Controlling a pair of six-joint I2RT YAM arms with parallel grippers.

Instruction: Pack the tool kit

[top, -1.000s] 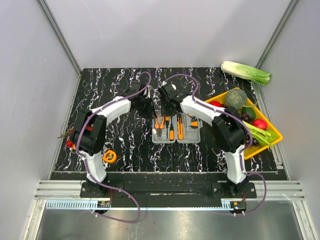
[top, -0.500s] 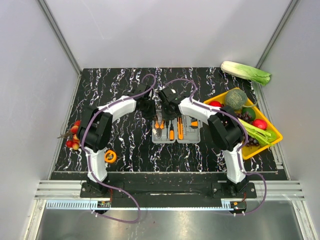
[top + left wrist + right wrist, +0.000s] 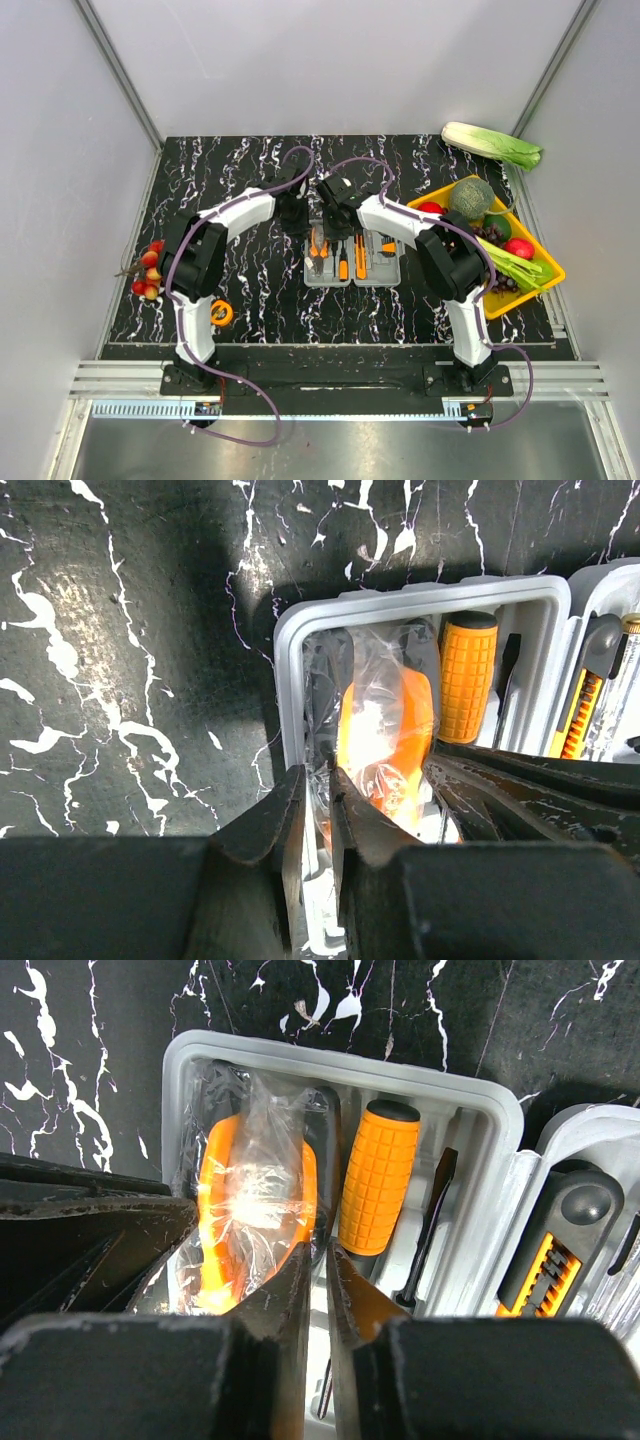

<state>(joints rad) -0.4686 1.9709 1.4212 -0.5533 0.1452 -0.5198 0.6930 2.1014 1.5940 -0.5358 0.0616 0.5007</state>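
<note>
The grey tool case (image 3: 352, 282) lies open in the middle of the table. Its left half holds orange pliers in clear plastic wrap (image 3: 385, 735) and an orange-handled screwdriver (image 3: 467, 675). My left gripper (image 3: 298, 222) is at the case's far left corner. In the left wrist view its jaws (image 3: 318, 785) are nearly together over the case's left wall (image 3: 290, 680) and the wrap. My right gripper (image 3: 333, 225) is beside it. In the right wrist view it (image 3: 320, 1255) is shut between the pliers (image 3: 255, 1210) and the screwdriver (image 3: 377, 1175). An orange tape measure (image 3: 220, 313) lies on the table, front left.
The case's right half holds a black-and-orange tool (image 3: 548, 1260). A yellow tray (image 3: 545, 285) of vegetables stands at the right, with a cabbage (image 3: 492, 145) behind it. Red fruits (image 3: 147, 272) lie at the left edge.
The left gripper has barely moved, only sinking a little over the case's far left corner. The right gripper barely moved.
</note>
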